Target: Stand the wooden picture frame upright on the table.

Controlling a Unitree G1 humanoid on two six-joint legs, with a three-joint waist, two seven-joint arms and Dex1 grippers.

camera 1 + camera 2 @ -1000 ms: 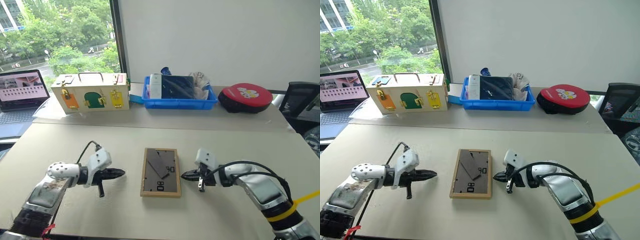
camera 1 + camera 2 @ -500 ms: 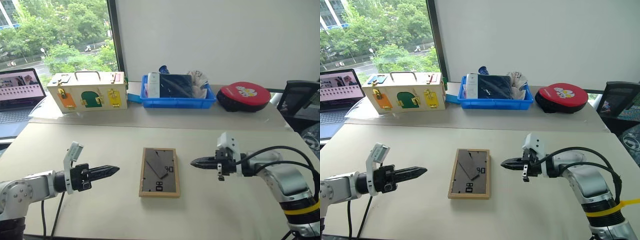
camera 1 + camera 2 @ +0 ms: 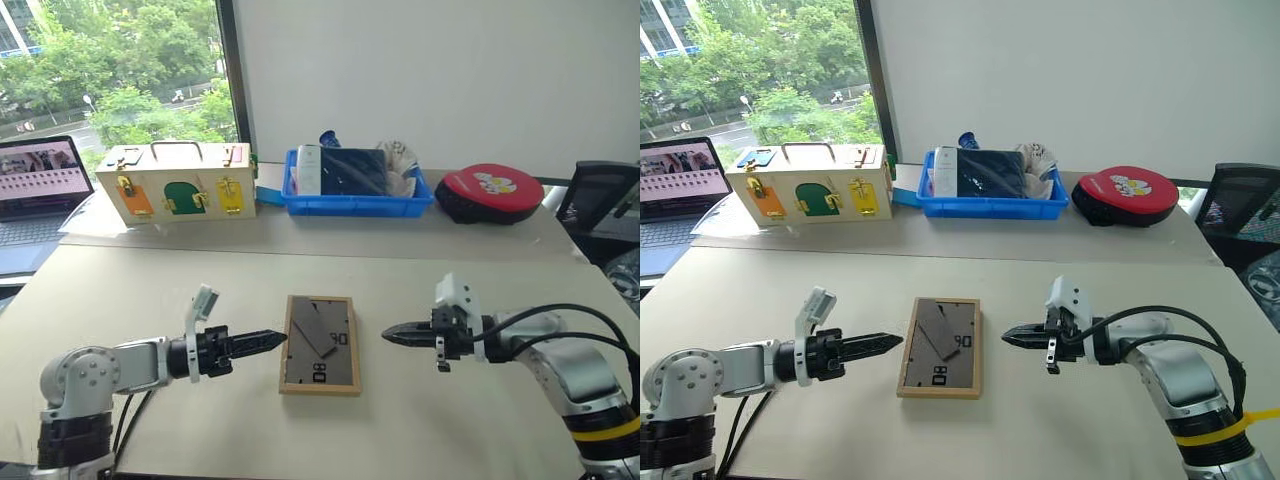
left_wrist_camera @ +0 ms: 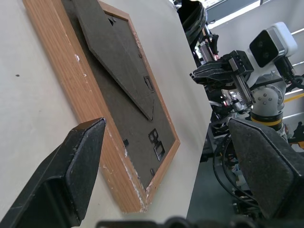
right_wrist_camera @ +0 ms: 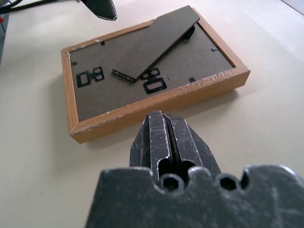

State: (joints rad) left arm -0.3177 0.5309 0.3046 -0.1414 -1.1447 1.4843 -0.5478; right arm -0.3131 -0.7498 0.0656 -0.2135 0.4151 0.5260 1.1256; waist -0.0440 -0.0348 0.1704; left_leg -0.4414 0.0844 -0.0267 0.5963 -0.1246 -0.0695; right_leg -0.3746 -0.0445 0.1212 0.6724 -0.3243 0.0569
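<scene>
Right now you are looking at the wooden picture frame (image 3: 320,344) lying flat, back side up, in the lower middle of the head views on the table (image 3: 150,290); its dark grey back with the fold-out stand is facing the ceiling, and the stand is resting folded against the back.

Your left gripper (image 3: 268,340) is hovering at the lower left, pointing toward the frame's left edge, just beside it but not touching it. In the left wrist view its two fingers (image 4: 71,175) are standing wide apart, with the frame's light-wood edge showing between them, so that tool is spread and gripping nothing.

Your right gripper (image 3: 392,336) is hovering at the lower right, pointing at the frame's right edge with a small gap of table between them. In the right wrist view its fingers (image 5: 159,137) are pressing together with nothing between them, so it is closed and empty.

Along the upper part of the head views you are seeing a cream wooden box (image 3: 178,183) with coloured latches, a blue bin (image 3: 358,186), a red round case (image 3: 490,193), and a laptop (image 3: 45,182) at the upper left.
</scene>
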